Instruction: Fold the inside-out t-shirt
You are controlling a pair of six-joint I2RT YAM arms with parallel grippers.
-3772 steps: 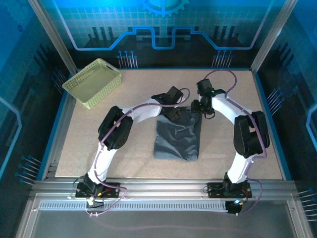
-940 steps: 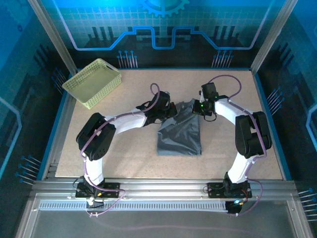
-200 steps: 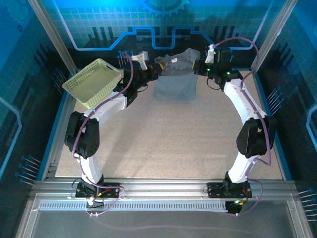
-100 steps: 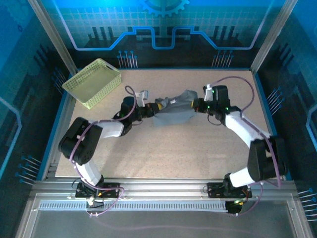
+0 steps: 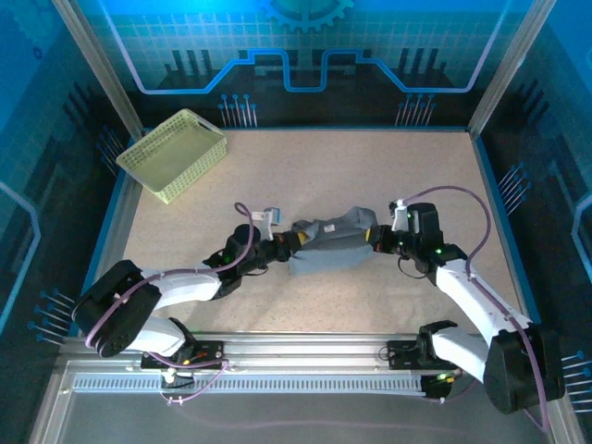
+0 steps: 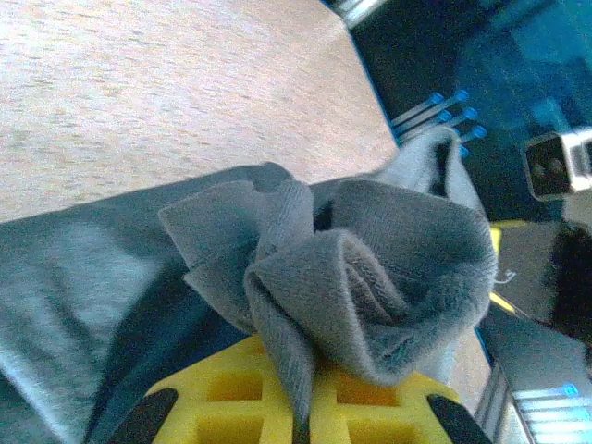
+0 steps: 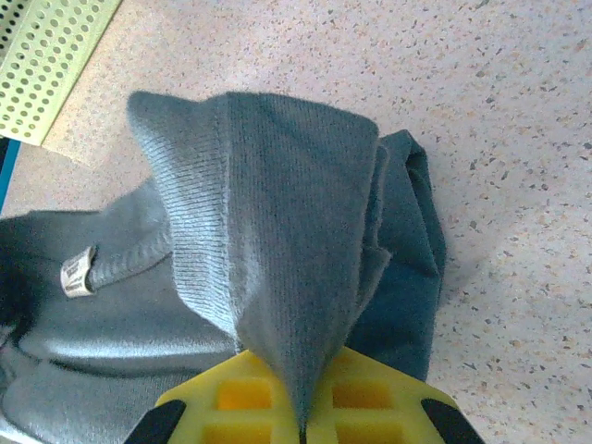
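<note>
From above and behind the arm bases, the top external camera looks down over the whole table (image 5: 305, 176), while the wrist cameras sit close behind the left gripper (image 6: 301, 416) and right gripper (image 7: 301, 412), all three views sharing the grey t-shirt (image 5: 331, 250).

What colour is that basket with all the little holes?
The basket is pale yellow-green. The top external view shows it best.

You're looking at one t-shirt (image 5: 328, 252), one basket (image 5: 174, 154) and one table (image 5: 370, 176), plus two grippers: one left gripper (image 5: 292, 242) and one right gripper (image 5: 373, 238).
</note>
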